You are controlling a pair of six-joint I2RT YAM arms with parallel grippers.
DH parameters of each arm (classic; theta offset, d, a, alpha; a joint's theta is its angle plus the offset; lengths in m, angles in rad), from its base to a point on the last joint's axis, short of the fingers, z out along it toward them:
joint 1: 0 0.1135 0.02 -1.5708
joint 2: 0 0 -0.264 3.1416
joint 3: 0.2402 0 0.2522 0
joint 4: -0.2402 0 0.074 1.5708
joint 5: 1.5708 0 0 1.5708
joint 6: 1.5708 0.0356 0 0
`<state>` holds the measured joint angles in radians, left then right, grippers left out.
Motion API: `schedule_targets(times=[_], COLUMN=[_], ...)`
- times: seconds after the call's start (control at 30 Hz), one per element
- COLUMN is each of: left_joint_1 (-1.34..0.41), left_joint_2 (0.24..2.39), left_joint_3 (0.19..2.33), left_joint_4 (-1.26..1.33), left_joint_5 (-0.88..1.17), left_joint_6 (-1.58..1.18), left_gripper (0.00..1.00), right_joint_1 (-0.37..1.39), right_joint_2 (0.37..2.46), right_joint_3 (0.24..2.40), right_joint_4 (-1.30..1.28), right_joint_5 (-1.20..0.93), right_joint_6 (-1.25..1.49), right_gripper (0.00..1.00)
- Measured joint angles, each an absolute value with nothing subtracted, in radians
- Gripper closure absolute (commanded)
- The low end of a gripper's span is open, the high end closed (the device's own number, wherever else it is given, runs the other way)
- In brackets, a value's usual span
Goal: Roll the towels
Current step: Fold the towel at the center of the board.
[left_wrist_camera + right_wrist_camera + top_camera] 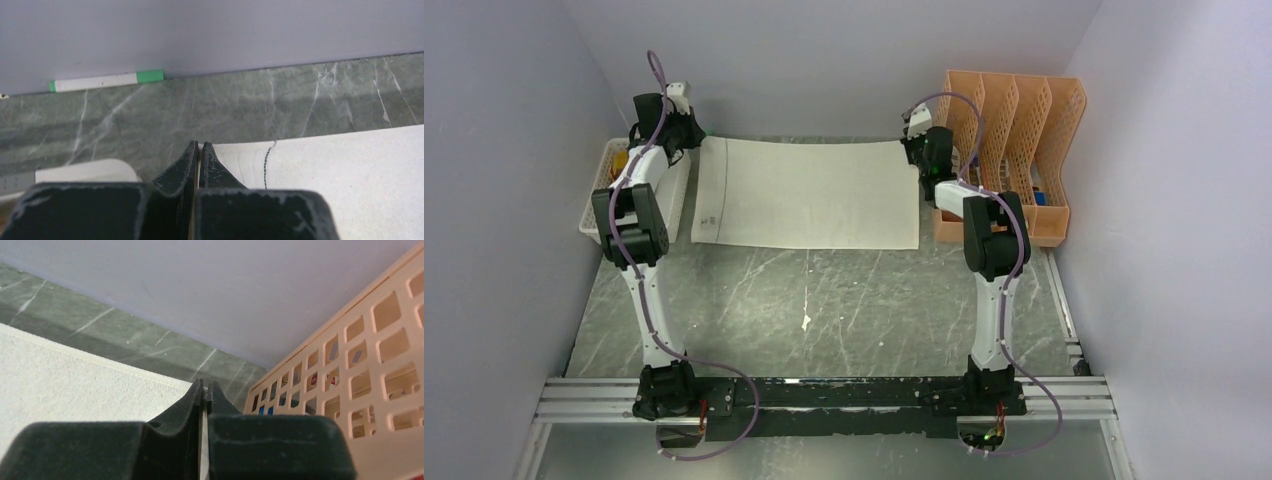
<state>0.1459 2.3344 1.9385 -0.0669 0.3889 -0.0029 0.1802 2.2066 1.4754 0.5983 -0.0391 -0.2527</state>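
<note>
Risk is judged greatest at the two far corners of the flat, rectangular cream-white towel (pixel 809 195). It is spread on the grey-green marbled table top (pixel 824 310) with its far edge near the back wall. Its left edge is beside the white slotted plastic basket (pixel 596 205) and its right edge just beside the peach perforated plastic file rack (pixel 1024 110). Only a thin bite of cloth is seen between each pair of fingers, so a corner could be pulled free under tension. With one corner lost, the first fold would probably be started crooked and the roll turned out conical or loose. If the arms are not drawn back at an even pace, the far edge could be stretched on one side or bunched in the middle. The right wrist is held close to the rack and could be knocked against it. A white marker pen with a green cap (pixel 107 81) is lying at the foot of the wall beyond the left corner and could be swept aside. Left gripper (pixel 200 146): fingers pressed together, a pale sliver of cloth pinched between them at the far-left corner; arm reached forward, wrist pitched down to the table. Right gripper (pixel 206 386): fingers likewise closed on the far-right corner's edge; arm extended forward, elbow raised.
</note>
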Motion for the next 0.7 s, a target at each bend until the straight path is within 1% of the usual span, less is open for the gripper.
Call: schedule_targets(times=[0.13, 0.23, 0.4, 0.53, 0.7], left_joint_1=[0.146, 0.146, 0.146, 0.146, 0.146], left_joint_2=[2.37, 2.35, 2.245, 2.138, 1.979], left_joint_3=[1.993, 1.935, 1.677, 1.462, 1.253], left_joint_4=[-0.087, -0.063, 0.003, 0.054, 0.123], left_joint_5=[0.401, 0.414, 0.423, 0.421, 0.397], left_joint_6=[0.015, 0.022, 0.027, 0.027, 0.025], left_gripper=[0.93, 0.93, 0.93, 0.93, 0.93], right_joint_1=[0.174, 0.174, 0.174, 0.174, 0.174], right_joint_2=[2.222, 2.207, 2.103, 1.968, 1.819], right_joint_3=[1.511, 1.488, 1.335, 1.182, 1.035], right_joint_4=[0.558, 0.555, 0.546, 0.549, 0.557], right_joint_5=[-0.058, -0.073, -0.117, -0.153, -0.199], right_joint_6=[-0.279, -0.293, -0.304, -0.296, -0.274], right_gripper=[1.0, 1.0, 1.0, 1.0, 1.0])
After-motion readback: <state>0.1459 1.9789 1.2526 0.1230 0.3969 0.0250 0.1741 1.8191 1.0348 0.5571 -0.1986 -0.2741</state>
